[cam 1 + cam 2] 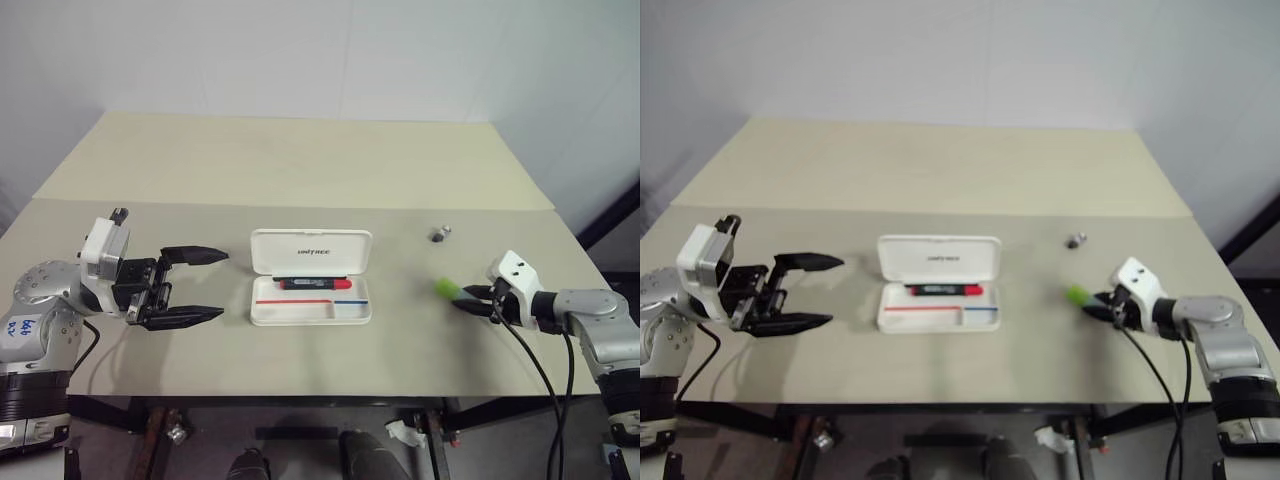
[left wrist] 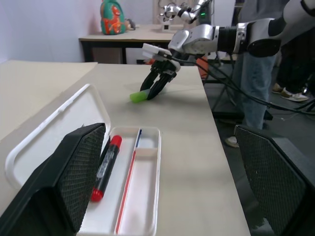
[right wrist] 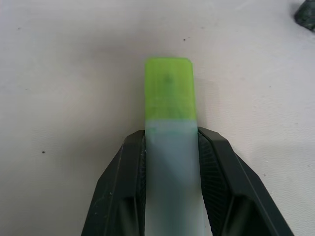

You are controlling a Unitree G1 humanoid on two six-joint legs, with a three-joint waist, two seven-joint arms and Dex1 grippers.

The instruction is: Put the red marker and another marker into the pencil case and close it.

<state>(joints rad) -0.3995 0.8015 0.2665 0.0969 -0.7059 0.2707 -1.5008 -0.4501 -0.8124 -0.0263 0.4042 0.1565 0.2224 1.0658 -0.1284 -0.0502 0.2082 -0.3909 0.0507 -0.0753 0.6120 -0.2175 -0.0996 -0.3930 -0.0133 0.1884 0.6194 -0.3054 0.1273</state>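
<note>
Left eye view, read from the table's [image 1: 300,170] left edge across: the left gripper [image 1: 190,285] hangs well above the surface near the left edge, pointing toward the middle, its two black fingers spread wide with nothing between them. At the table's centre, toward the front edge, the pencil case [image 1: 311,290] lies open, lid laid flat behind the tray, and the red marker [image 1: 313,284] lies inside the tray along its back wall, red cap toward the right. Further right, near a small dark object [image 1: 439,235] lying toward the right edge, the right gripper [image 1: 470,300] has its fingers pinching the pale barrel of the green marker [image 1: 446,288]; in the right wrist view the pads [image 3: 132,162] press both sides of the barrel while the bright green cap sticks out ahead of them, and whether it is off the table I cannot tell. Judged from this, the first marker is done and the pickup of the second is in hand. Next comes a lift, a carry leftward over the tray and a release beside the red marker, then folding the lid shut.
</note>
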